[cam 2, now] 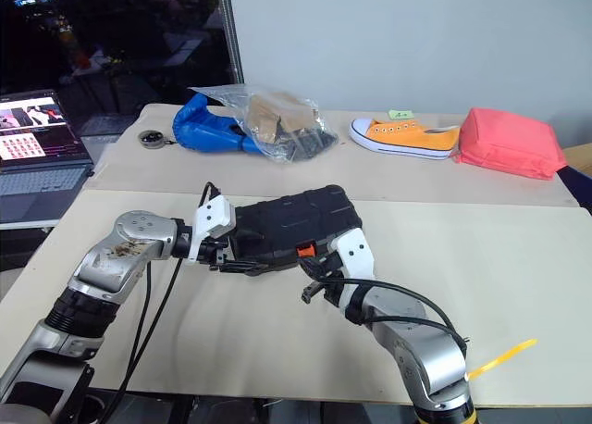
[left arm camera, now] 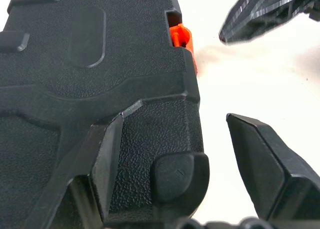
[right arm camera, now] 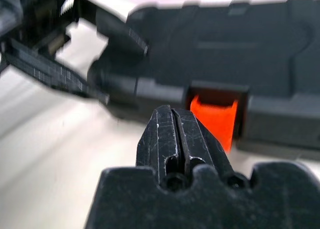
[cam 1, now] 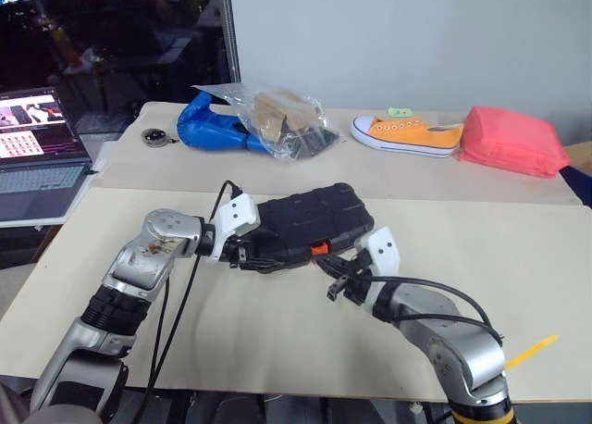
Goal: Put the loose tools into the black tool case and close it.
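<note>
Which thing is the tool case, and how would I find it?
Look at the big beige table, right in its middle between the robot's two arms. The black tool case lies there, lid down. It is the only black ribbed box, with a small orange latch on its front edge.

One black tool case (cam 1: pixel 310 222), one shoe (cam 1: pixel 407 133), one laptop (cam 1: pixel 37 165).

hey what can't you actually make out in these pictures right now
- The black tool case is closed, so its lid hides whatever is inside, in both head views.
- Whether the orange latch is fully engaged: blurred in the right wrist view, small in the head views.
- The clear bag holds contents too small to identify.
</note>
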`<state>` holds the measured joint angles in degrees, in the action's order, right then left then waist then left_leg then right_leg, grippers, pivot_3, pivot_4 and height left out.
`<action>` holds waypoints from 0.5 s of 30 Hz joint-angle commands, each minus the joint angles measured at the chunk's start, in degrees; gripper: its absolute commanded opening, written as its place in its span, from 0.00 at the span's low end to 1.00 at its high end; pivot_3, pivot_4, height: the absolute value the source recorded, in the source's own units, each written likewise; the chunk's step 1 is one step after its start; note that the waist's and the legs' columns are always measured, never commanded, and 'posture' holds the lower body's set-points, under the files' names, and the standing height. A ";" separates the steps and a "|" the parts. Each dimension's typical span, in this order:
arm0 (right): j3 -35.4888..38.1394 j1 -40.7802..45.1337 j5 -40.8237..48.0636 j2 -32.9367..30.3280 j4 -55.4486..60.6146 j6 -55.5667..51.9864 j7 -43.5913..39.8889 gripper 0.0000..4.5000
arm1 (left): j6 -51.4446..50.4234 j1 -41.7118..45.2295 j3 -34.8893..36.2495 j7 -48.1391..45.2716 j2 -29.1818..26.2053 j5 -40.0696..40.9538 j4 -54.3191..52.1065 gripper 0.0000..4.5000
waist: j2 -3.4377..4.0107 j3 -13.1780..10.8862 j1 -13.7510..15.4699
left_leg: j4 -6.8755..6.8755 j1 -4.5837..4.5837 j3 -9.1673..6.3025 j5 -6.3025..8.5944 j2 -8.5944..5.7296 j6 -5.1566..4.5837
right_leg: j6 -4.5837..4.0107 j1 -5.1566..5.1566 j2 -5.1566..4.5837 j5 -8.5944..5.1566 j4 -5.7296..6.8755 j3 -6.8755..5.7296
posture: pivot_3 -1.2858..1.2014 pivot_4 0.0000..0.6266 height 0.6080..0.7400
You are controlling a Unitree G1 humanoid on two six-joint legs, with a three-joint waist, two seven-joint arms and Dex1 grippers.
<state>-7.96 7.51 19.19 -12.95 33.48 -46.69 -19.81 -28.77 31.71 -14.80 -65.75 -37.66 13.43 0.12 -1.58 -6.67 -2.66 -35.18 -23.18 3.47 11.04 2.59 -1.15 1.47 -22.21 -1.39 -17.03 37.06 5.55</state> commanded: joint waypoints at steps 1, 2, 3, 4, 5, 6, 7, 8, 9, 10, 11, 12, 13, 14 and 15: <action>0.26 2.97 -3.66 1.19 -3.79 4.14 3.75 0.00 | -2.32 -2.82 -3.79 -0.21 -0.11 -2.60 3.60 0.78 | 0.01 0.00 0.05 | 0.00 0.00 0.00 0.00 0.00 0.00 | -0.02 -0.01 -0.01 0.02 0.00 0.00 | 0.52 0.24 1.00; -0.05 3.16 -4.27 1.27 -4.51 4.50 4.13 0.00 | -2.35 -2.87 -3.74 -0.17 -0.15 -2.60 3.53 0.78 | 0.00 0.00 0.07 | 0.00 0.00 0.01 0.00 -0.01 0.00 | -0.02 -0.01 -0.02 0.02 0.00 -0.01 | 0.52 0.24 1.00; -0.26 3.25 -4.65 1.34 -4.95 4.75 4.37 0.00 | -2.38 -2.91 -3.70 -0.15 -0.17 -2.60 3.47 0.78 | 0.00 0.00 0.08 | 0.00 0.01 0.01 0.00 0.00 0.01 | -0.03 0.00 -0.02 0.03 0.00 -0.01 | 0.52 0.24 1.00; -0.99 3.31 -5.14 0.95 -5.43 4.21 4.40 0.00 | -2.51 -2.98 -3.63 -0.08 -0.20 -2.58 3.30 0.78 | 0.01 0.01 0.09 | 0.00 0.01 0.01 0.00 0.00 0.01 | -0.08 0.00 -0.02 0.05 0.00 -0.01 | 0.52 0.24 1.00; -1.97 3.26 -5.82 0.35 -5.92 3.67 4.18 0.00 | -2.66 -3.03 -3.56 -0.01 -0.20 -2.55 3.16 0.78 | 0.04 0.03 0.05 | 0.00 -0.01 0.01 0.00 0.00 0.01 | -0.15 0.00 -0.01 0.09 0.00 -0.01 | 0.52 0.24 1.00; -3.03 2.92 -6.20 -0.34 -6.18 2.97 3.64 0.00 | -2.84 -3.10 -3.50 0.08 -0.17 -2.51 2.99 0.78 | 0.03 0.06 0.04 | 0.00 0.00 0.02 0.00 0.00 0.01 | -0.24 0.00 -0.01 0.13 0.00 0.00 | 0.52 0.24 1.00; -3.79 2.58 -6.46 -0.81 -6.30 2.71 3.22 0.00 | -2.95 -3.15 -3.46 0.14 -0.15 -2.49 2.87 0.78 | 0.01 0.08 0.03 | 0.00 0.00 0.02 0.00 0.00 0.01 | -0.24 0.01 -0.01 0.13 0.00 0.00 | 0.52 0.24 1.00; -4.31 2.15 -6.61 -1.02 -6.31 2.75 2.93 0.00 | -3.05 -3.19 -3.43 0.20 -0.13 -2.46 2.77 0.78 | 0.00 0.08 0.02 | 0.00 0.01 0.02 0.00 0.00 0.01 | -0.23 0.02 -0.01 0.13 0.00 0.00 | 0.52 0.24 1.00; -4.70 1.78 -6.70 -1.16 -6.29 2.88 2.79 0.00 | -3.12 -3.23 -3.41 0.26 -0.12 -2.43 2.69 0.78 | -0.01 0.11 0.01 | 0.00 0.01 0.02 0.00 0.00 0.00 | -0.23 0.02 -0.01 0.13 0.00 0.00 | 0.52 0.24 1.00; -5.24 1.40 -7.05 -1.39 -6.42 3.20 2.71 0.00 | -3.22 -3.28 -3.38 0.35 -0.11 -2.36 2.59 0.78 | -0.01 0.14 0.01 | 0.00 0.02 0.02 -0.01 0.00 0.00 | -0.22 0.03 -0.01 0.12 0.00 0.00 | 0.52 0.24 1.00; -5.70 1.14 -7.47 -1.63 -6.61 3.54 2.66 0.00 | -3.30 -3.32 -3.37 0.43 -0.10 -2.30 2.50 0.78 | -0.03 0.19 0.00 | 0.00 0.04 0.02 -0.01 0.00 0.00 | -0.20 0.04 -0.01 0.11 0.01 0.00 | 0.52 0.24 1.00; -6.25 0.97 -8.07 -1.98 -6.92 3.96 2.65 0.00 | -3.36 -3.36 -3.37 0.51 -0.10 -2.25 2.42 0.78 | -0.03 0.25 -0.01 | 0.00 0.05 0.01 -0.01 0.01 0.00 | -0.19 0.04 0.00 0.11 0.01 0.00 | 0.52 0.24 1.00; -6.87 0.92 -8.79 -2.41 -7.39 4.43 2.63 0.00 | -3.43 -3.40 -3.37 0.59 -0.09 -2.21 2.34 0.78 | -0.03 0.28 -0.01 | 0.00 0.07 0.01 0.00 0.02 0.00 | -0.19 0.05 0.00 0.10 0.01 0.00 | 0.52 0.24 1.00; -7.59 1.01 -9.68 -2.87 -8.07 5.04 2.63 0.00 | -3.50 -3.45 -3.38 0.66 -0.08 -2.17 2.25 0.78 | -0.03 0.29 -0.01 | 0.00 0.08 0.01 0.00 0.02 0.00 | -0.19 0.06 0.00 0.10 0.01 0.00 | 0.52 0.24 1.00; -8.24 1.14 -10.51 -3.26 -8.76 5.53 2.68 0.00 | -3.56 -3.50 -3.38 0.72 -0.07 -2.14 2.17 0.78 | -0.04 0.31 -0.02 | 0.00 0.08 0.01 0.00 0.02 0.01 | -0.19 0.06 0.00 0.10 0.01 0.00 | 0.52 0.24 1.00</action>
<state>-13.53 9.61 10.36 -15.35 27.35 -41.19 -16.40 -28.89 30.91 -14.67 -64.83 -37.44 13.39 -0.33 -1.62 -6.36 -2.68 -35.18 -23.10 3.49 11.04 2.61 -1.15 1.27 -22.15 -1.40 -16.93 37.06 5.54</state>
